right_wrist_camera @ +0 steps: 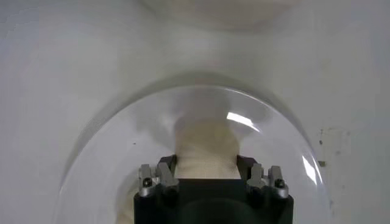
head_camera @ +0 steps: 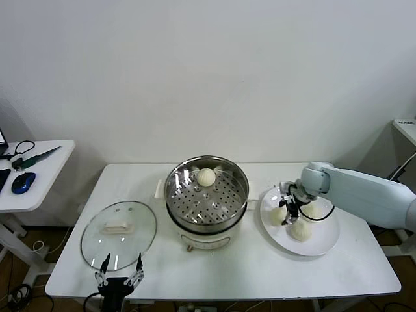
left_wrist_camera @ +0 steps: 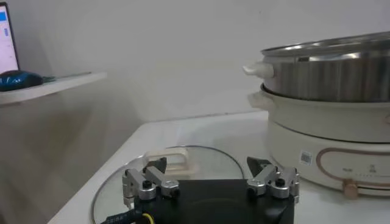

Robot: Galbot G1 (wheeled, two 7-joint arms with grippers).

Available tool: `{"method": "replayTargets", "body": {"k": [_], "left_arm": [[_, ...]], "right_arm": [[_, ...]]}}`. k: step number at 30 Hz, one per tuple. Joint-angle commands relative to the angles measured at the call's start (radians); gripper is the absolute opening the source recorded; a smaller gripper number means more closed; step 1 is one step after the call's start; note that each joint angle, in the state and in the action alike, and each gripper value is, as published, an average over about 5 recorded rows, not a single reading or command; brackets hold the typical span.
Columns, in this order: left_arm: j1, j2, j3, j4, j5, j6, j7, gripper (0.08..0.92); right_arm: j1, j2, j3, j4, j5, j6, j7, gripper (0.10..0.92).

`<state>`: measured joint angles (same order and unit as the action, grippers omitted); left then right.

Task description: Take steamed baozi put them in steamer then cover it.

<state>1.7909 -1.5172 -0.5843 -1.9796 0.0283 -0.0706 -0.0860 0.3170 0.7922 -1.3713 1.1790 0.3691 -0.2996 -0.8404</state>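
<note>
White table (head_camera: 338,273) against plain wall (head_camera: 260,71); side desk (head_camera: 45,162) left.

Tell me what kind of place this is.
Likely a lab mock-up of a kitchen: round stainless-steel electric steamer on a plain white table by a bare white wall, plus a side desk with a blue computer mouse.

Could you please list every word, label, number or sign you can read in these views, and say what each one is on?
None can be read.
Steamer: a small square code mark and faint print on the cream-white base, too small and blurred to read.
Screen at the edge of the left wrist view: lit, its content cannot be made out.
Cover, plate, baozi and both grippers: no text visible.
</note>
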Motion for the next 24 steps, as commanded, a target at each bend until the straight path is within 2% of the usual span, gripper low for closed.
{"method": "replayTargets", "body": {"k": [1,7,13,17,24], "left_arm": [[0.001,-0.002,0.003,0.000,0.004,-0.001,0.000,0.823],[0.000,-0.003,0.007,-0.002,0.004,-0.003,-0.001,0.823],[-0.005,0.002,0.010,0.000,0.002,-0.002,-0.001,0.823],[-0.012,0.002,0.016,-0.001,0.002,0.001,0.000,0.823],[-0.012,0.007,0.017,-0.012,0.001,0.007,0.001,0.823]], "right_arm": [[0.211,-0.023,-0.072,0.024,0.084,0.050,-0.072,0.662],[0.509,-0.009,-0.186,0.072,0.241,0.093,-0.138,0.662],[0.692,0.068,-0.185,0.134,0.409,0.084,-0.165,0.662],[0.714,0.145,-0.167,0.212,0.484,0.047,-0.122,0.662],[0.630,0.342,-0.189,0.326,0.522,-0.029,-0.008,0.662]]}}
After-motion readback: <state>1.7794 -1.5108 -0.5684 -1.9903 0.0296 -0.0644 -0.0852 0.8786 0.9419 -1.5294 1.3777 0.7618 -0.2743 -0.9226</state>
